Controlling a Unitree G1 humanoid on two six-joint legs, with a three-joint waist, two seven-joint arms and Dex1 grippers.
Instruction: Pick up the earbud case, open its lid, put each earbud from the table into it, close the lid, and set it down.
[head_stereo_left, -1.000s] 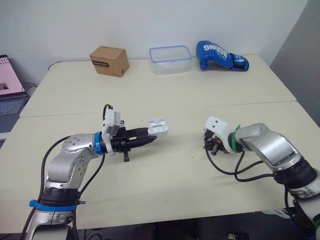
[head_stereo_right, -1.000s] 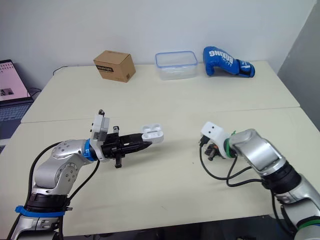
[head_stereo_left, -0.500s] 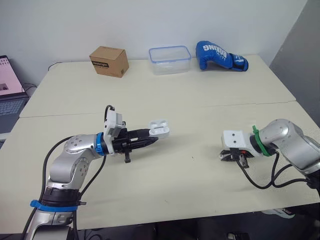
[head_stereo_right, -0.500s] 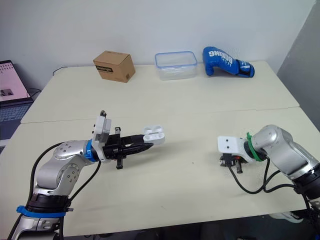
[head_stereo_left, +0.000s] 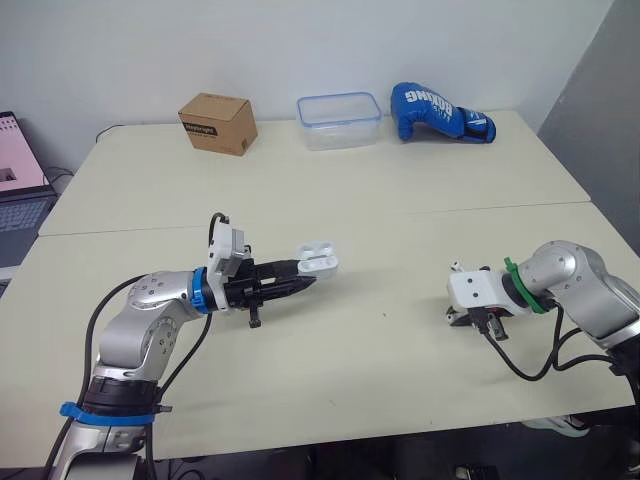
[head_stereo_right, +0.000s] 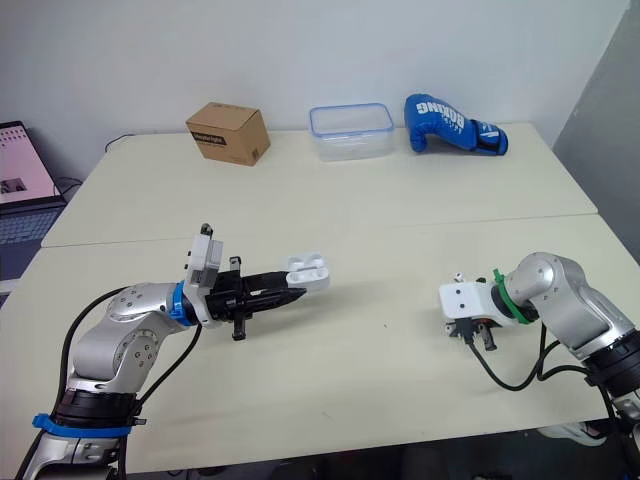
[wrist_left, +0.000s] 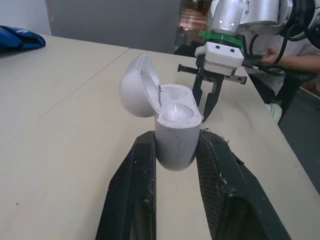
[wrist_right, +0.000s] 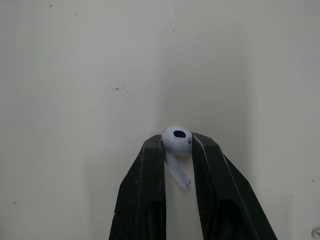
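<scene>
My left gripper (head_stereo_left: 303, 282) is shut on the white earbud case (head_stereo_left: 318, 260), holding it above the table left of centre. The case (wrist_left: 175, 131) stands upright between the fingers with its lid (wrist_left: 136, 86) hinged open, and both wells look empty. My right gripper (head_stereo_left: 474, 320) points down at the table on the right side. Its fingers are shut on a white earbud (wrist_right: 176, 141), with the stem lying between them. I cannot tell whether the earbud touches the tabletop. The right gripper (wrist_left: 206, 100) is also in the left wrist view, beyond the case.
Along the table's far edge stand a cardboard box (head_stereo_left: 218, 122), a clear plastic container (head_stereo_left: 340, 106) and a blue boxing glove (head_stereo_left: 440, 111). A laptop (head_stereo_left: 18, 190) sits off the left edge. A person's hand (wrist_left: 270, 54) is behind the right arm.
The right gripper has swung further out to the right and stayed at about the same height. The left gripper has held the open case almost still.
</scene>
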